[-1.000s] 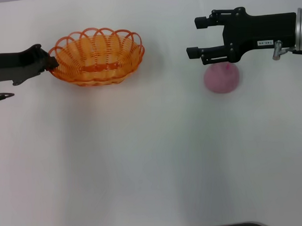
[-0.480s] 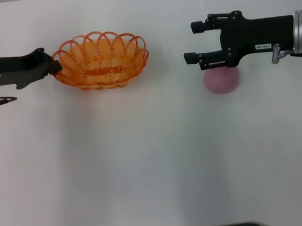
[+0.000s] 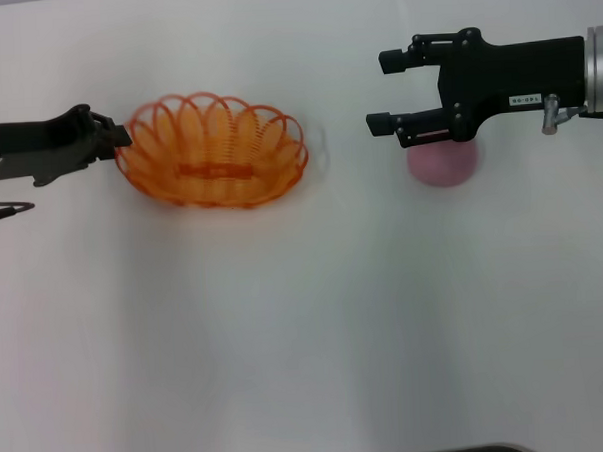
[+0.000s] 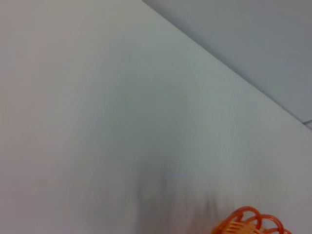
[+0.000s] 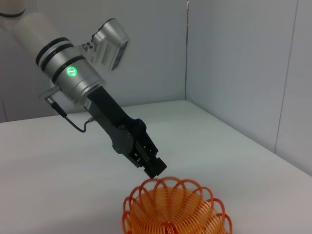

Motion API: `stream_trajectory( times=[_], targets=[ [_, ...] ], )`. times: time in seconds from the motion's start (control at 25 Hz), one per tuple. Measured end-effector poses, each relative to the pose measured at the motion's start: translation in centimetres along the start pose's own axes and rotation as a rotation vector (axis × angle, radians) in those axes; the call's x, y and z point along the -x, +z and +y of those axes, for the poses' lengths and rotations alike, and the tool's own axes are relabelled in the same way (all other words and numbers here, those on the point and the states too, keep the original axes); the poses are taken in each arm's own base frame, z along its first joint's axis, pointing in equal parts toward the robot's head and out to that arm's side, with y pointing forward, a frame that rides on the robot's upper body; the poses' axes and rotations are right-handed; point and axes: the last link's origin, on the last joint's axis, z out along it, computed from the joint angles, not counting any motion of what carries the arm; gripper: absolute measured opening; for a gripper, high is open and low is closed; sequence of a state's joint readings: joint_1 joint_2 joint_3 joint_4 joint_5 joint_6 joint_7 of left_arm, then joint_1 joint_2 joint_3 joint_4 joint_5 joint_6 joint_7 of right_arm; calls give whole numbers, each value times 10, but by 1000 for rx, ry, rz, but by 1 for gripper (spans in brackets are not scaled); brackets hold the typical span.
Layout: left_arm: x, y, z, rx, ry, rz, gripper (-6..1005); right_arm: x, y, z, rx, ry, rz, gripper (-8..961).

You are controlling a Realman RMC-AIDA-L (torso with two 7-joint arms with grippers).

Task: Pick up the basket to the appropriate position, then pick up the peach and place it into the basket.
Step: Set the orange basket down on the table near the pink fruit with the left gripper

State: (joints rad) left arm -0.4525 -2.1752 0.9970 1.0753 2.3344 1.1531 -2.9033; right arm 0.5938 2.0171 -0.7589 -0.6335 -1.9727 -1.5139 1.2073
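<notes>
Orange basket (image 3: 215, 150) is sitting toward the tabletop's (image 3: 305, 316) far left, its left rim just released by the left gripper (image 3: 120, 137). Right gripper (image 3: 388, 90) is hovering with jaws spread, holding nothing, above the peach (image 3: 443, 164) near the far right edge.

1 basket (image 3: 213, 152), 1 peach (image 3: 444, 164) (2 pincers)
</notes>
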Motion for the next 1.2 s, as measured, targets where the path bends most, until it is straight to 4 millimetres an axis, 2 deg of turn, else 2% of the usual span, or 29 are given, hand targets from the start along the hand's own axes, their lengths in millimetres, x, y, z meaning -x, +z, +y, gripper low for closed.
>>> stream_trajectory(
  times=[0.6,0.96,1.2],
  targets=[
    [6,-14,-4,2,-2,-24,445,1,1,2,9,-1,-5,771],
    [4,-16,-5,6,36,-6,447,2,2,3,16,18,-14,769],
    [-7,-28,-4,100,134,87,452,4,6,5,20,63,-29,767]
  ],
)
